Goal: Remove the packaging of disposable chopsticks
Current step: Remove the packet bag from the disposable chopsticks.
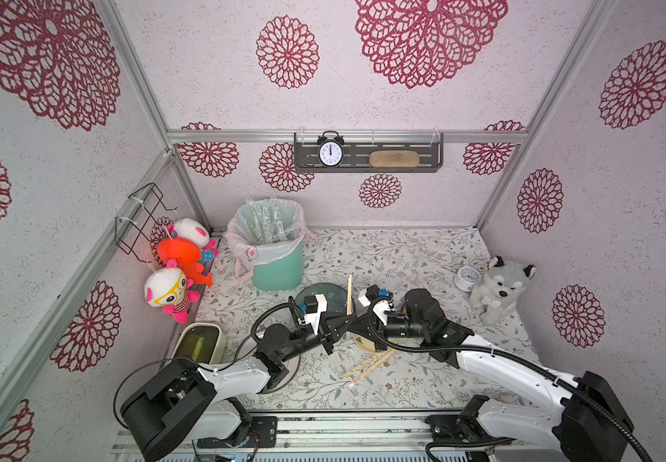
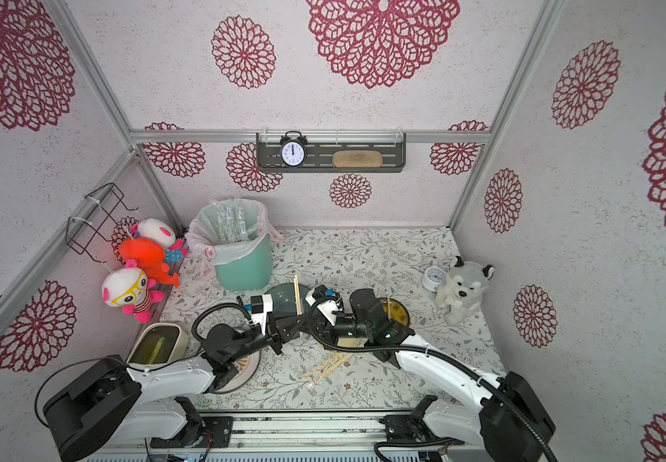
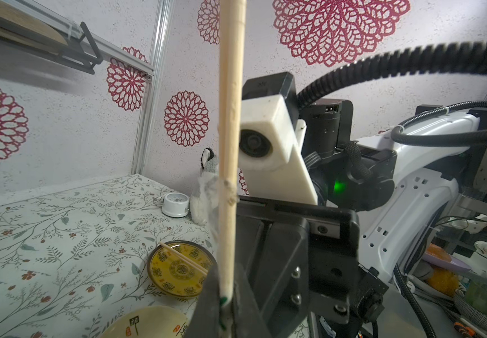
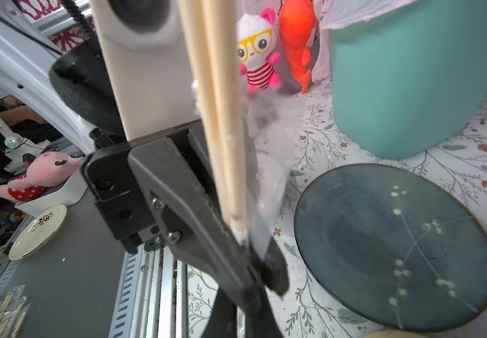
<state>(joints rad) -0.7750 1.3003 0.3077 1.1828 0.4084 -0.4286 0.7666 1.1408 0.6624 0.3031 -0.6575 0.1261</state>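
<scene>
Pale wooden chopsticks (image 1: 367, 363) lie fanned, still in clear packaging, well nearer the robot than the dark blue plate (image 1: 331, 294); they overlap too much to count. Also nearer than that plate are a cream box (image 1: 203, 326) off to its left and a pale plate (image 2: 253, 374), mostly hidden under the left arm. A cream bowl (image 3: 160, 316) sits just on the near side of the blue plate, largely covered by both wrists. Its black characters are too small to read.

Above the bowl, at the blue plate's right rim, a held pair (image 1: 349, 294) of two sticks stands up. The left gripper (image 3: 227, 289) is pinched on its lower end, where film with unreadable green print clings. The right gripper (image 4: 243, 304) is closed just below, with film showing between its fingers. The clear packaging (image 4: 265, 204) flares beside the sticks.

Right of the blue plate, a yellow plate (image 3: 172, 278) carries a second pair (image 3: 183, 257), partly blocked by the right wrist in both top views. Just behind the blue plate a teal bin (image 1: 279, 268) holds several empty sleeves (image 1: 269, 224).

Farther right are one white clock (image 1: 465, 278) and one husky plush (image 1: 499, 288). Far left hang three plush toys (image 1: 179, 250). Beyond everything, a black alarm clock (image 1: 330, 151) sits on the wall shelf.
</scene>
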